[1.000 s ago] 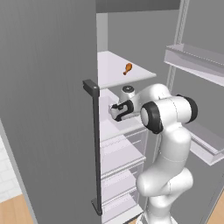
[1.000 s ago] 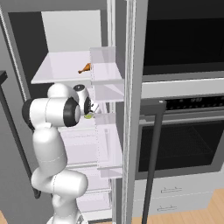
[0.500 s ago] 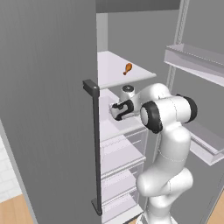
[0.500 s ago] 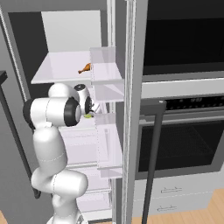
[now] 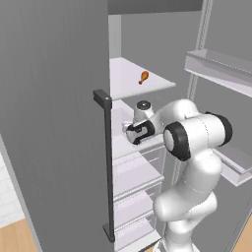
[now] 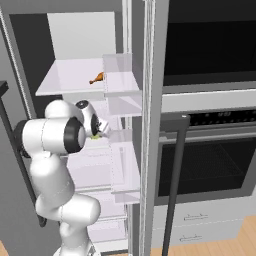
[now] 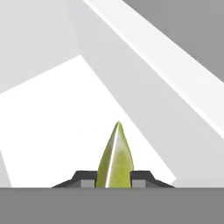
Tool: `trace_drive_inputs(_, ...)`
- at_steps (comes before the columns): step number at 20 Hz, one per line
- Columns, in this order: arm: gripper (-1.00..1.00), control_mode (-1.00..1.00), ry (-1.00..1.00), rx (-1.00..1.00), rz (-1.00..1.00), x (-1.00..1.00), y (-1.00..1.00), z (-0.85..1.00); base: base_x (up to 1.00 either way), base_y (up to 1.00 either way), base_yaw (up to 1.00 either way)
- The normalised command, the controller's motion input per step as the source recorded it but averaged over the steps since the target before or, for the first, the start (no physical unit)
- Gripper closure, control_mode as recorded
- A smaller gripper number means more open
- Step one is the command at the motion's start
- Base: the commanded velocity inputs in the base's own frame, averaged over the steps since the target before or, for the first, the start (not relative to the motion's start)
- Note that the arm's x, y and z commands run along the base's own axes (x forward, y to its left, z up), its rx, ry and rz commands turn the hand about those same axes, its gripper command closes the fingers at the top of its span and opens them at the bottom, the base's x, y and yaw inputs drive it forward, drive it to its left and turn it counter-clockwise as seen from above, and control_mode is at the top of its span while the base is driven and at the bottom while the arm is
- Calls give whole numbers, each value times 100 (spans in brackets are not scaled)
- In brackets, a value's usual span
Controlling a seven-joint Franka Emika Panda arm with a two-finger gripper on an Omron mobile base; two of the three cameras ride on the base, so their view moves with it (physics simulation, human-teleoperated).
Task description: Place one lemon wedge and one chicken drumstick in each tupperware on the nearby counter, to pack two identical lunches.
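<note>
The pincer (image 7: 113,180) is clenched on a lemon wedge (image 7: 115,159), its two dark fingertips (image 7: 87,178) pressed against either side of the yellow-green slice, which stands point-up between them. Behind it lies a white fridge shelf (image 7: 57,127) (the arm reaches into the open fridge at mid height). One shelf higher, a chicken drumstick (image 5: 143,77) lies alone on the upper shelf (image 5: 129,78), well apart from the pincer (image 5: 132,132).

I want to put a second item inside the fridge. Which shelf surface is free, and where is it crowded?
The top shelf is mostly bare; only the drumstick lies near its right front corner. The shelf below is crowded: the gripper reaches in there, shut on the lemon wedge.
</note>
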Motion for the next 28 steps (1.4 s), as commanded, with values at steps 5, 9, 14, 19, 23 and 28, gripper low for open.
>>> trace_drive_inputs(5, 100, -100, -34, -3, -3, -73, 10, 29, 0, 0, 0)
trace_drive_inputs(9, 100, -100, -23, 0, -11, -57, 1, 100, 0, 0, 0)
trace_drive_inputs(14, 100, -100, -8, 1, -9, -87, 1, 100, 0, 0, 0)
trace_drive_inputs(19, 100, -100, 10, 16, -6, -97, 0, 100, 0, 0, 0)
trace_drive_inputs(23, 100, -100, 47, 16, 0, -98, 17, 99, 0, 0, 0)
trace_drive_inputs(28, 100, 100, 36, 12, 0, -80, 7, 32, -20, 4, 0)
